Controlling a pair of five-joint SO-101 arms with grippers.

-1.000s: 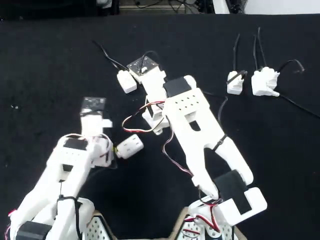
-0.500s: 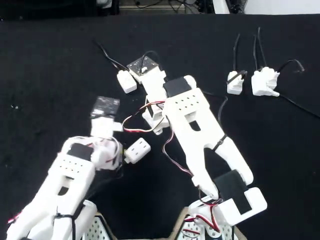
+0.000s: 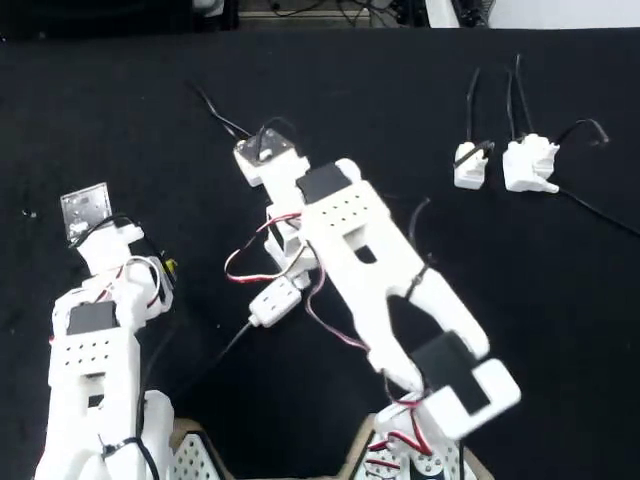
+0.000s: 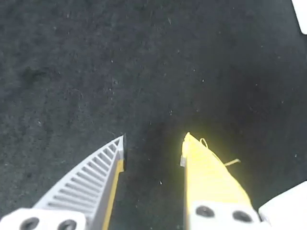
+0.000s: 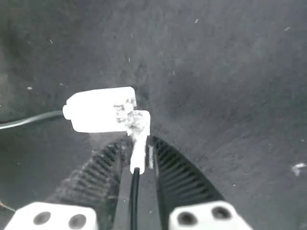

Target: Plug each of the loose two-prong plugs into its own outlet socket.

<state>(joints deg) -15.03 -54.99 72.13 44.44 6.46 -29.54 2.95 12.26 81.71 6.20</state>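
Swinging out to its own side, the left arm has let go of the socket block [image 3: 275, 300], which now lies free on the black desk [image 3: 120, 90] between the two arms. The right arm has shifted a little left and back, to the socket block. From above, the left hand [image 3: 88, 212] hangs well apart from the block, while the right hand [image 3: 265, 150] sits over a white socket [image 3: 248, 160]. The left wrist view shows that hand spread open, with bare desk between its fingers. In the right wrist view the right hand is clamped on a white plug [image 5: 139, 141], whose front touches the socket at the end away from its cord; whether the prongs are seated cannot be told. To finish well, the push should probably run straight and slow, prongs square to the slots. Nothing braces the socket, so it may slide or swivel, and the free left hand could steady it.
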